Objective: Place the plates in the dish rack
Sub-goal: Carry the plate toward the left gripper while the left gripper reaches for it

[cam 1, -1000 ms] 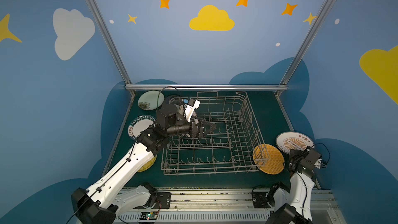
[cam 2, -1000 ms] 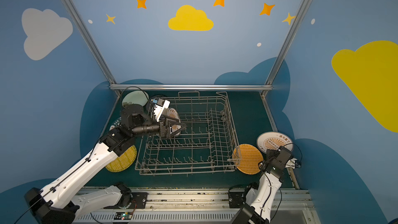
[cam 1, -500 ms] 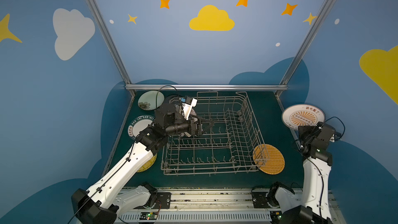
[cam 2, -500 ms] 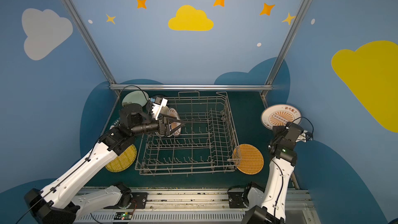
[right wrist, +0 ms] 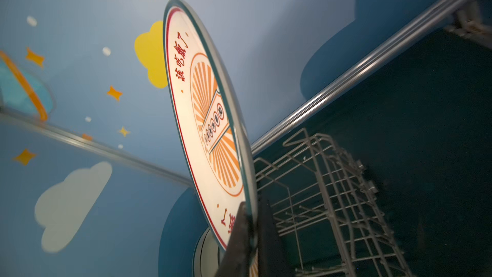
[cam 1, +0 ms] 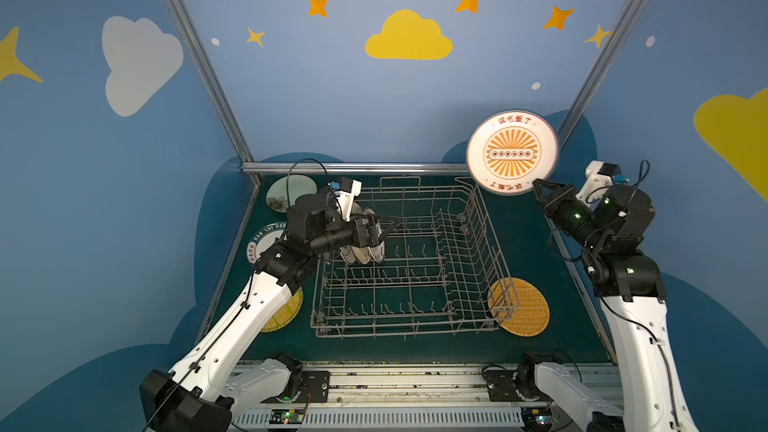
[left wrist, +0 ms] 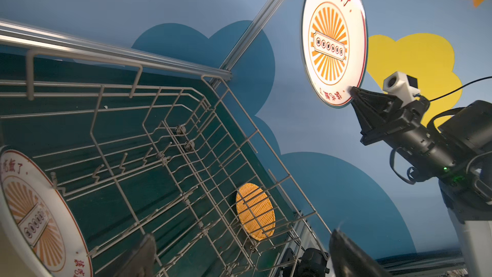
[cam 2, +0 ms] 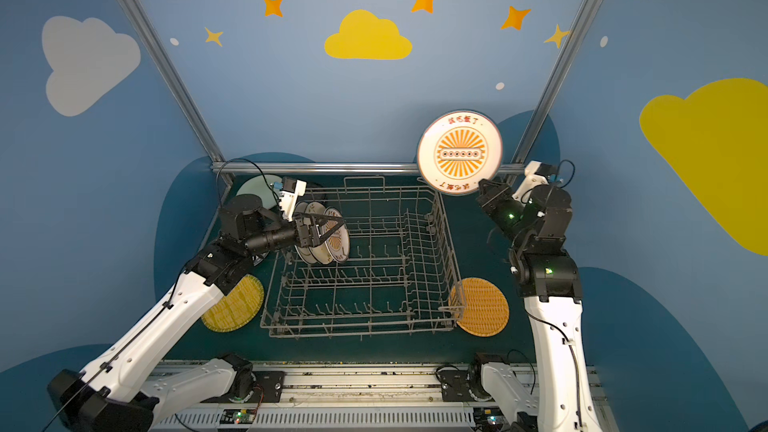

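My right gripper point(cam 1: 536, 182) point(cam 2: 481, 182) is shut on the lower rim of a white plate with an orange sunburst point(cam 1: 512, 152) point(cam 2: 460, 152). It holds the plate upright in the air, off the right rear corner of the grey wire dish rack point(cam 1: 490, 243) point(cam 2: 446, 243). In the right wrist view the fingers point(right wrist: 239, 225) pinch the plate's edge point(right wrist: 210, 134). My left gripper point(cam 1: 392, 224) point(cam 2: 343, 222) point(left wrist: 242, 235) is open and empty over the rack's left rear, above upright plates point(cam 1: 361, 251) point(cam 2: 328, 238) standing between the tines.
On the green mat lie a pale green plate point(cam 1: 286, 193) at the back left, a plate with a lettered rim point(cam 1: 266, 236), a yellow woven plate point(cam 2: 235, 305) partly under my left arm, and an orange woven plate point(cam 1: 525, 307) by the rack's front right corner.
My right arm has lifted the sunburst plate off the mat at the right and carried it up and back toward the rack's rear corner. The left gripper has hardly moved.
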Controlling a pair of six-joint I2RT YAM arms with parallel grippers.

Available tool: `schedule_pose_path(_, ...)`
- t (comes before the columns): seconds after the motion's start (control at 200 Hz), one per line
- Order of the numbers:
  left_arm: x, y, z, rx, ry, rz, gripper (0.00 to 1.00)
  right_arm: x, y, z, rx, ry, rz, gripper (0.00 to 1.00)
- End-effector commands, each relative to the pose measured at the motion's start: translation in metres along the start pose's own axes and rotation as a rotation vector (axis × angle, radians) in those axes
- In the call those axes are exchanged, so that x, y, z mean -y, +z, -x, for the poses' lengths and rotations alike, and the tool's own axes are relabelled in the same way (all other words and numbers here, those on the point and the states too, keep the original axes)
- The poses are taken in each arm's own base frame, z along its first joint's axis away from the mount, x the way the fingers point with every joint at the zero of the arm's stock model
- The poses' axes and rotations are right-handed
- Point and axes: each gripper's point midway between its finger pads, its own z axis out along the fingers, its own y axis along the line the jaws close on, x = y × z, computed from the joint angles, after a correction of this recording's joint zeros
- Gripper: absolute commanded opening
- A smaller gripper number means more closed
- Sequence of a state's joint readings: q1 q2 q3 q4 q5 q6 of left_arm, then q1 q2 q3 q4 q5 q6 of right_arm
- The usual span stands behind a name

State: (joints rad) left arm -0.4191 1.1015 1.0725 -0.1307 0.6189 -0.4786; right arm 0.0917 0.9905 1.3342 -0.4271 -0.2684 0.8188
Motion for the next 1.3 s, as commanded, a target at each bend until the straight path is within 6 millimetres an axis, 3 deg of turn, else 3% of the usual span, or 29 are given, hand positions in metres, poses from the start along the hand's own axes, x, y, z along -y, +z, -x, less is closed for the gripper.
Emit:
schedule_pose_path(0.0,0.010,-0.004,0.006,0.023,0.006,-0.067,1.00,-0.030,0.012,-0.038,-0.168,-0.070,0.107,0.00)
schedule_pose_path(0.18,0.013,-0.001,0.003,0.003,0.017,-0.099,1.00,-0.054,0.032,-0.114,-0.397,-0.132,0.184,0.00)
schedule_pose_path(0.365,-0.010,0.006,0.005,0.010,-0.032,-0.016,0.95,-0.070,0.037,-0.152,-0.472,-0.171,0.232,0.00)
schedule_pose_path(0.641,-0.026,0.008,0.012,0.034,-0.113,0.015,0.76,-0.070,0.042,-0.163,-0.446,-0.155,0.230,0.00)
schedule_pose_path(0.996,-0.032,0.009,0.017,0.047,-0.184,0.007,0.26,-0.070,0.049,-0.165,-0.436,-0.125,0.244,0.00)
schedule_pose_path(1.181,-0.029,0.009,0.019,0.051,-0.205,-0.013,0.05,-0.077,0.053,-0.170,-0.462,-0.127,0.281,0.00)
schedule_pose_path(1.257,-0.028,0.007,0.020,0.056,-0.205,-0.015,0.04,-0.081,0.054,-0.172,-0.472,-0.146,0.305,0.00)
schedule_pose_path(1.292,-0.027,0.006,0.021,0.064,-0.200,-0.009,0.04,-0.080,0.054,-0.171,-0.469,-0.159,0.304,0.19)
